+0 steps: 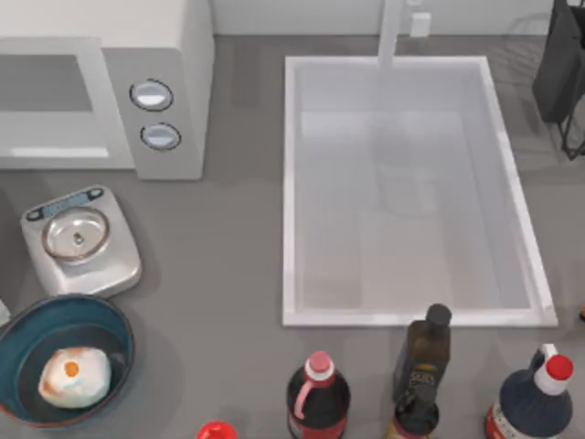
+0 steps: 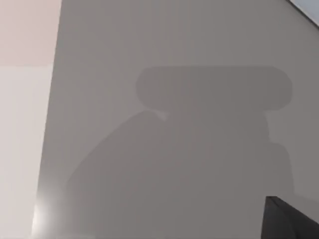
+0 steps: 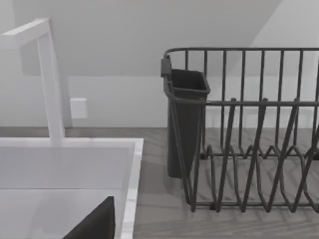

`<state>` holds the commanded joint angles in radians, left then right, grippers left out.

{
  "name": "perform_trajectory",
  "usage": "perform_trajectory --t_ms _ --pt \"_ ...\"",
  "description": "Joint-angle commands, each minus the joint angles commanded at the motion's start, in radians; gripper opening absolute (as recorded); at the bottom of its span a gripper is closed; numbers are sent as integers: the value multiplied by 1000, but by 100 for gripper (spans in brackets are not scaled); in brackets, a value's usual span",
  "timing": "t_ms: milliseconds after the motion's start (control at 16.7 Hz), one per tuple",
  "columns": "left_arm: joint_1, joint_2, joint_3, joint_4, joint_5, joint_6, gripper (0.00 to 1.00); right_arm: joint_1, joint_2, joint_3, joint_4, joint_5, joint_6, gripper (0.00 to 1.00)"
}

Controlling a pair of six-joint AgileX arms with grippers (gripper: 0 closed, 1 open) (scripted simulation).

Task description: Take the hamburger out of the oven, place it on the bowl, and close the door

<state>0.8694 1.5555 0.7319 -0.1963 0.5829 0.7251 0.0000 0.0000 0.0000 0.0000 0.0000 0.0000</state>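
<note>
The hamburger is sitting in the bowl and the oven door is looking open. I cannot tell about either claw. Bumping the bowl could be tipping it.

Oven: smooth matt white casing; two knobs with shiny metal-look rims. Bowl: glossy blue glaze. Scale: brushed silver body, polished metal dish. Sink: smooth white, satin. Countertop: matt grey. Dish rack: dark wire, matt.
</note>
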Motion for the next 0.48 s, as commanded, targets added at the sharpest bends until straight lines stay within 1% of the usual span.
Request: perform_trajectory --t_ms 120,360,480 --pt "-58 -59 -56 21 -36 -57 0 0 0 0 0 0 0 100" --pt "-236 -245 -213 77 -130 -219 0 0 0 0 0 0 0 100" --pt "-281 -291 -257 96 -161 -264 0 0 0 0 0 0 0 100"
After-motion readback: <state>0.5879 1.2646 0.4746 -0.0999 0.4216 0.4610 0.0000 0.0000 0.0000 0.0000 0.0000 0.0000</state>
